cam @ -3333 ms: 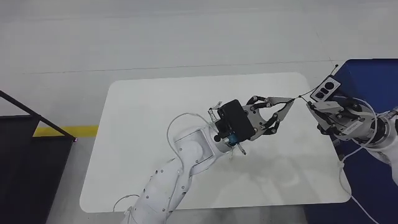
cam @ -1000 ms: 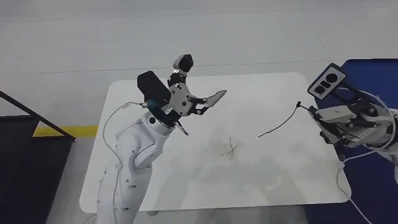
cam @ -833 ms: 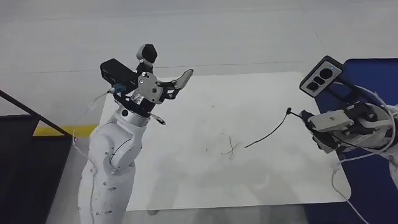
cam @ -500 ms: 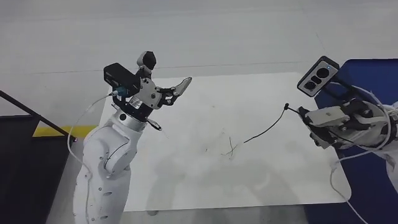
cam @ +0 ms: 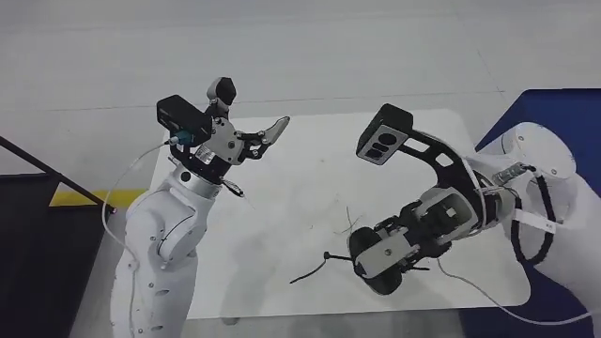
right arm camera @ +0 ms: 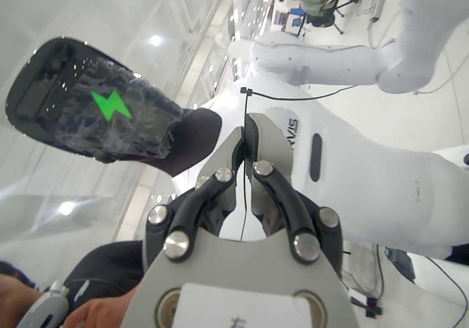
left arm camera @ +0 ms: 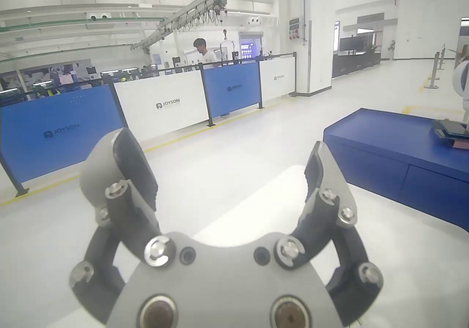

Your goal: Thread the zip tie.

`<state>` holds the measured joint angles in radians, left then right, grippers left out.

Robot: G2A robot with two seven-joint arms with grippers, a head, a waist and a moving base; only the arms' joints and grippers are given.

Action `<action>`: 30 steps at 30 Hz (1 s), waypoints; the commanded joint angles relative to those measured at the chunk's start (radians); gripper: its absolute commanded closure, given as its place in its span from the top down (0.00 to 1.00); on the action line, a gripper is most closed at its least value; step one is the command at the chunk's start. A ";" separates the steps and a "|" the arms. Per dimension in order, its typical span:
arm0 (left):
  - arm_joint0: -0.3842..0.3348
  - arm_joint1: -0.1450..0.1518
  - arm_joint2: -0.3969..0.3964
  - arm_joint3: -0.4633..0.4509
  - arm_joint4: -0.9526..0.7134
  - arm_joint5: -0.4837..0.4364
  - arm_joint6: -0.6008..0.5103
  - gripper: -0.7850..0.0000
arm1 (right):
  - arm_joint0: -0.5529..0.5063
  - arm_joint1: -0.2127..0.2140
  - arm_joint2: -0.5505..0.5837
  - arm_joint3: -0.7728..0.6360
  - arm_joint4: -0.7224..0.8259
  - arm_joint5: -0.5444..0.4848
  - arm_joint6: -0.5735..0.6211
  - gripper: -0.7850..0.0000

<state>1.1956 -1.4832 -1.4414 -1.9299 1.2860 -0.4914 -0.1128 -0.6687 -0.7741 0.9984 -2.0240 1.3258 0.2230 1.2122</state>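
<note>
The zip tie (right arm camera: 244,104) is seen as thin black plastic, smooth and fairly matt. The left gripper (left arm camera: 220,146) is made of brushed grey metal, with shiny screw heads (left arm camera: 157,248); its pads (left arm camera: 136,164) are faced in black, matt, rubber-like material. The right gripper (right arm camera: 246,123) is built of the same grey metal, with finely ribbed black facing. The table (cam: 394,150) is topped in smooth matt white. The blue bench (left arm camera: 384,146) is finished smooth, with low sheen.

From above, the zip tie (cam: 308,271) ducked under the right gripper (right arm camera: 244,126), hiding the clamped stretch, but its little head showed as a distinct knob left of the gripper.
</note>
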 commanded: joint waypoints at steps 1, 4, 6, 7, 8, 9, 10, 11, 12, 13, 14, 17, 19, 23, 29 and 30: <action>0.000 0.000 0.000 0.000 0.000 0.000 0.000 1.00 | 0.029 -0.012 -0.001 0.014 0.085 -0.011 0.016 0.00; 0.000 0.000 0.000 0.000 0.000 0.000 0.000 1.00 | 0.038 -0.016 0.005 0.022 0.113 -0.012 0.022 0.00; 0.000 0.000 0.000 0.000 0.000 0.000 0.000 1.00 | 0.038 -0.016 0.005 0.022 0.113 -0.012 0.022 0.00; 0.000 0.000 0.000 0.000 0.000 0.000 0.000 1.00 | 0.038 -0.016 0.005 0.022 0.113 -0.012 0.022 0.00; 0.000 0.000 0.000 0.000 0.000 0.000 0.000 1.00 | 0.038 -0.016 0.005 0.022 0.113 -0.012 0.022 0.00; 0.000 0.000 0.000 0.000 0.000 0.000 0.000 1.00 | 0.038 -0.016 0.005 0.022 0.113 -0.012 0.022 0.00; 0.000 0.000 0.000 0.000 0.000 0.000 0.000 1.00 | 0.038 -0.016 0.005 0.022 0.113 -0.012 0.022 0.00; 0.000 0.000 0.000 0.000 0.000 0.000 0.000 1.00 | 0.038 -0.016 0.005 0.022 0.113 -0.012 0.022 0.00; 0.000 0.000 0.000 0.000 0.000 0.000 0.000 1.00 | 0.038 -0.016 0.005 0.022 0.113 -0.012 0.022 0.00; 0.000 0.000 0.000 0.000 0.000 0.000 0.000 1.00 | 0.038 -0.016 0.005 0.022 0.113 -0.012 0.022 0.00; 0.000 0.000 0.000 0.000 0.000 0.000 0.000 1.00 | 0.038 -0.016 0.005 0.022 0.113 -0.012 0.022 0.00; 0.000 0.000 0.000 0.000 0.000 0.000 0.000 1.00 | 0.038 -0.016 0.005 0.022 0.113 -0.012 0.022 0.00; 0.000 0.000 0.000 0.000 0.000 0.000 0.000 1.00 | 0.038 -0.016 0.005 0.022 0.113 -0.012 0.022 0.00; 0.000 0.000 0.000 0.000 0.000 0.000 0.000 1.00 | 0.003 -0.017 -0.008 0.077 0.159 0.073 -0.021 0.00; 0.000 0.000 0.000 0.000 0.000 0.000 0.000 1.00 | -0.060 0.003 -0.041 0.343 0.014 0.417 -0.100 0.00; 0.000 0.000 0.000 0.000 0.000 0.000 0.000 1.00 | -0.070 0.005 -0.047 0.368 -0.003 0.451 -0.103 0.00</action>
<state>1.1956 -1.4832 -1.4414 -1.9299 1.2860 -0.4914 -0.1128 -0.7292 -0.7707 0.9572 -1.6841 1.3413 0.6251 1.1139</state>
